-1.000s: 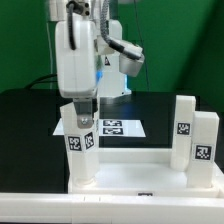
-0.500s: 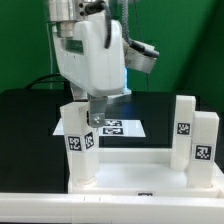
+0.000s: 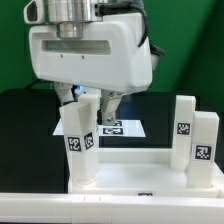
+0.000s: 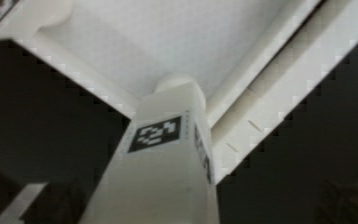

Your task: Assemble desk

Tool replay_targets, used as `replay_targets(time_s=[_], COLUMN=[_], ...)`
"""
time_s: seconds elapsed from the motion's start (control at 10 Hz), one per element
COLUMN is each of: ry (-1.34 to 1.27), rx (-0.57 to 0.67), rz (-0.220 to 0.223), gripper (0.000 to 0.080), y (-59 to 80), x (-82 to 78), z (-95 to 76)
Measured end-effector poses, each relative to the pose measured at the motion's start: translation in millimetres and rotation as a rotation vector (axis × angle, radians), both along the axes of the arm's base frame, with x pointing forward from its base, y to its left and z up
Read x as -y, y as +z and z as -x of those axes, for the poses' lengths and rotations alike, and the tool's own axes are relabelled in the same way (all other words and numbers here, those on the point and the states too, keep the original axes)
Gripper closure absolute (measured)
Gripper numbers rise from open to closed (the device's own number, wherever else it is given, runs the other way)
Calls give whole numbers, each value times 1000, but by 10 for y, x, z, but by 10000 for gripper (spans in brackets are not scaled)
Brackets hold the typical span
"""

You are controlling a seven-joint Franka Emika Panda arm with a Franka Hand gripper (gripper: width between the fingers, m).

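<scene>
Tabletop (image 3: 120,183), white with a raised rim, lies across the near part of the dark table (image 3: 25,125), and several square-section legs stand on it: one (image 3: 80,140) at the exterior view's left and a pair (image 3: 195,135) at its right, each bearing a tag. Behind them the marker board (image 3: 125,127) lies flat. The gripper (image 3: 92,100) hangs just above the left leg, fingers spread wide on either side and gripping nothing; the wrist view looks straight down that leg (image 4: 158,150). By my judgement, the step in hand is the seating or screwing-in of this leg. Next it probably calls for a centred squeeze, then a twist.
</scene>
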State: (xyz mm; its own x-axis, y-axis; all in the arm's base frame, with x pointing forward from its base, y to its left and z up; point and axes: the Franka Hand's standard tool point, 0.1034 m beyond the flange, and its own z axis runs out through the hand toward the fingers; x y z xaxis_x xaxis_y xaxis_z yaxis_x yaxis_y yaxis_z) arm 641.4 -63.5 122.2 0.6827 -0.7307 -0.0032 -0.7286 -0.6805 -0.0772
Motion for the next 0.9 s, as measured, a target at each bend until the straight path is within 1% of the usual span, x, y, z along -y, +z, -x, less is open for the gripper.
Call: replay_targets(time_s=[0.3, 0.5, 0.6, 0.7, 0.8, 0.9], ry=[192, 212, 211, 211, 211, 211], rx=[11, 12, 12, 12, 12, 12], rz=[11, 12, 12, 12, 12, 12], gripper=[150, 150, 247, 247, 429, 511], y=[1, -1, -1, -1, -1, -1], x=[54, 69, 69, 69, 69, 69], z=[4, 7, 7, 7, 7, 7])
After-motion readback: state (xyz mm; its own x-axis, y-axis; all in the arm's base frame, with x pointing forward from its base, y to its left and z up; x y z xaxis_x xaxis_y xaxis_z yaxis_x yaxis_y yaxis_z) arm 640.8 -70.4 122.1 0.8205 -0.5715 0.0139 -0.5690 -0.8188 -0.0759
